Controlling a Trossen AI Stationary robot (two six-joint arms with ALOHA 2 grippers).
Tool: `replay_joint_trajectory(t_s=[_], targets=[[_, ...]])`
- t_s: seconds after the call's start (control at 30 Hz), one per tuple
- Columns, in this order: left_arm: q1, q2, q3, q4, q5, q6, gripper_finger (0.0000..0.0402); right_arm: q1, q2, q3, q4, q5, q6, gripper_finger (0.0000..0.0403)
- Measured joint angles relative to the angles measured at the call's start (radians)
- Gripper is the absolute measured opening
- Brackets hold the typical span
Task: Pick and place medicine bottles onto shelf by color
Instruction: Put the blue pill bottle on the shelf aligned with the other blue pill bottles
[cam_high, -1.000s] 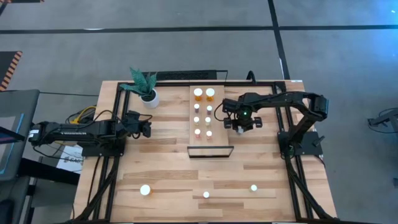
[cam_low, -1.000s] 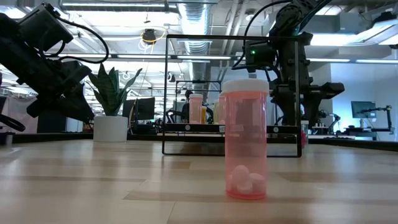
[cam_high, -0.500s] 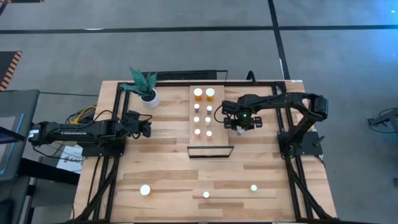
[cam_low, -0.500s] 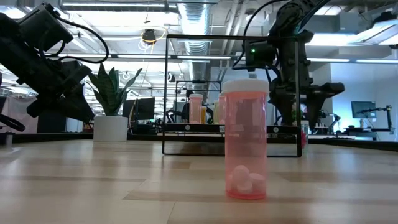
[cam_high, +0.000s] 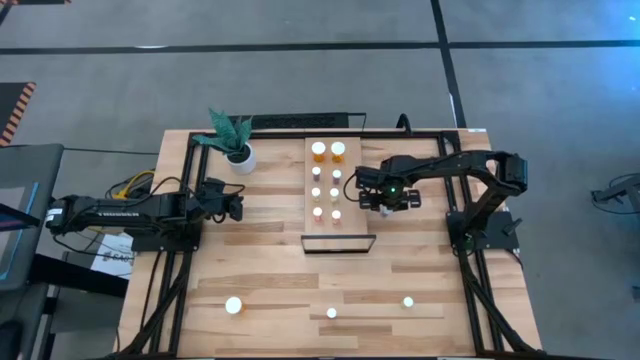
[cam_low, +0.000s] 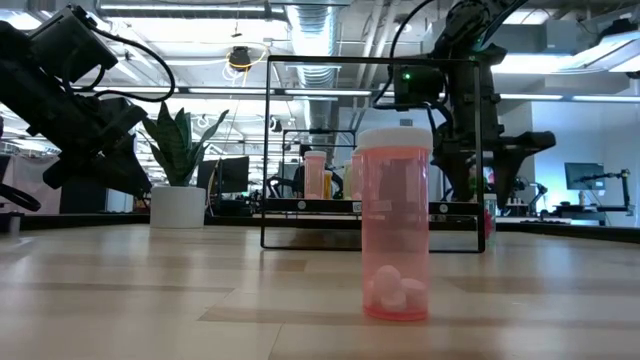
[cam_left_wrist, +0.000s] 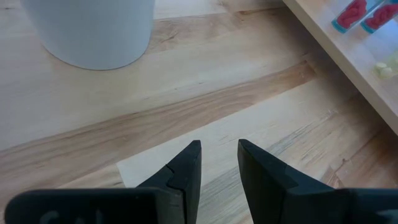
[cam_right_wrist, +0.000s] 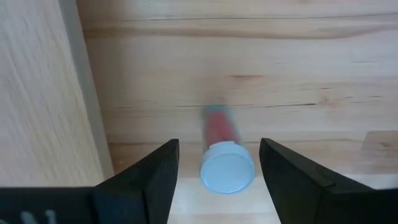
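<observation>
The shelf (cam_high: 322, 190) lies at the table's middle, with several white-capped medicine bottles (cam_high: 327, 150) standing on it. Three more bottles stand near the table's front edge (cam_high: 233, 305), (cam_high: 331, 313), (cam_high: 408, 301); one of them looms pink in the low view (cam_low: 397, 225). My right gripper (cam_high: 383, 203) hangs just right of the shelf, pointing down. It is open, and its fingers (cam_right_wrist: 155, 177) stand on either side of a red bottle with a pale cap (cam_right_wrist: 227, 168) without touching it. That bottle stands on the table beside the shelf's edge (cam_right_wrist: 81, 93). My left gripper (cam_left_wrist: 217, 149) is slightly open and empty and waits at the left.
A white pot with a green plant (cam_high: 238, 152) stands at the back left, close in front of my left gripper (cam_left_wrist: 93, 31). A black frame (cam_low: 370, 150) rises at the shelf's near end. Bare tabletop lies between the shelf and the three near bottles.
</observation>
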Motion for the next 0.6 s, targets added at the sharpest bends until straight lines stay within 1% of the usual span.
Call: replay_joint_trajectory(t_s=[0.33, 0.5, 0.6], targets=[[0.0, 0.0, 0.0, 0.0, 0.0, 0.0, 0.0091, 0.0, -0.012, -0.012, -0.001, 0.002, 0.019, 0.0245], [0.0, 0.0, 0.0, 0.0, 0.0, 0.0, 0.0091, 0.0, -0.118, -0.151, 0.138, -0.009, 0.064, 0.0245], [0.0, 0.0, 0.0, 0.0, 0.0, 0.0, 0.0091, 0.0, -0.175, -0.204, 0.177, -0.013, 0.08, 0.0245]])
